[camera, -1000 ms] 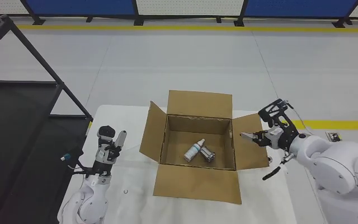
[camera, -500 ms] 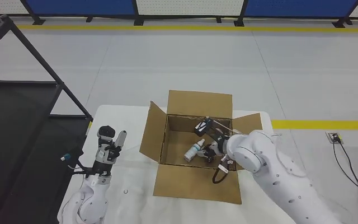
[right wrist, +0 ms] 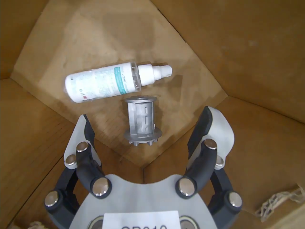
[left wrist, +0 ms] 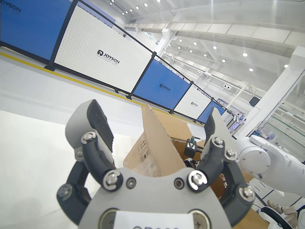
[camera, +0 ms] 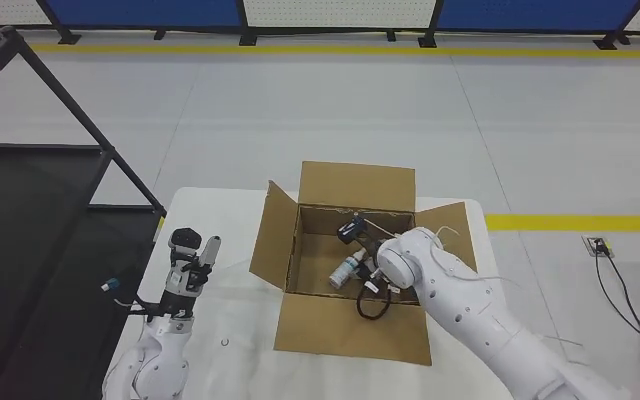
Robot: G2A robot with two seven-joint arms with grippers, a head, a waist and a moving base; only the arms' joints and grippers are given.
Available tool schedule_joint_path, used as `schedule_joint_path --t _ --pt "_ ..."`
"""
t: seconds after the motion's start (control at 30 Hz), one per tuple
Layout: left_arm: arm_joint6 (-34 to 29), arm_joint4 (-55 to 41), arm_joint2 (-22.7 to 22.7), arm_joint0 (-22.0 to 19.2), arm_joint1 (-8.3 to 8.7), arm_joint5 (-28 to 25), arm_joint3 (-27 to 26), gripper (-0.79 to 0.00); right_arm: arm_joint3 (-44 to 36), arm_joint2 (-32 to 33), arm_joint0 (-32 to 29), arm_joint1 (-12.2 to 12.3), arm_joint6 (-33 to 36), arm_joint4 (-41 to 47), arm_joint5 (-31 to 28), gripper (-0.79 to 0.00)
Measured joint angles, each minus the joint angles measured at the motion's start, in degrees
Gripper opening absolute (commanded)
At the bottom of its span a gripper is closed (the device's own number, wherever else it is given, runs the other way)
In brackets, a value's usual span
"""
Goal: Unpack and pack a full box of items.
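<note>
White tbl w/ box, grey floor

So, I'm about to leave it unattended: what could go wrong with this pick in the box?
1. The open right gripper hangs over the grey part, which lies close beside the bottle; closing could shove or catch the bottle too.
2. The part is round and on its side, so it may roll or slip from the grip.
3. The box walls stand close round the gripper; it might snag one lifting out.
</note>
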Motion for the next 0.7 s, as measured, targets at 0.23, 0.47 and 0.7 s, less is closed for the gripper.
schedule_joint_path --t 0.23,0.47,0.7 --pt "0.01 0.00 0.01 -0.01 0.00 0.01 0.00 0.000 8.36 -1.92 1.67 -3.20 -0.99 1.89 -0.90 -0.111" --pt "0.01 0.01 0.01 -0.01 0.00 0.01 0.00 0.000 13.71 -2.65 2.70 -5.36 -1.26 2.90 -2.73 -0.542" --pt "0.01 0.01 0.01 -0.01 0.00 0.01 0.00 0.000 16.54 -2.03 3.41 -6.55 -2.12 4.13 -5.15 -0.785"
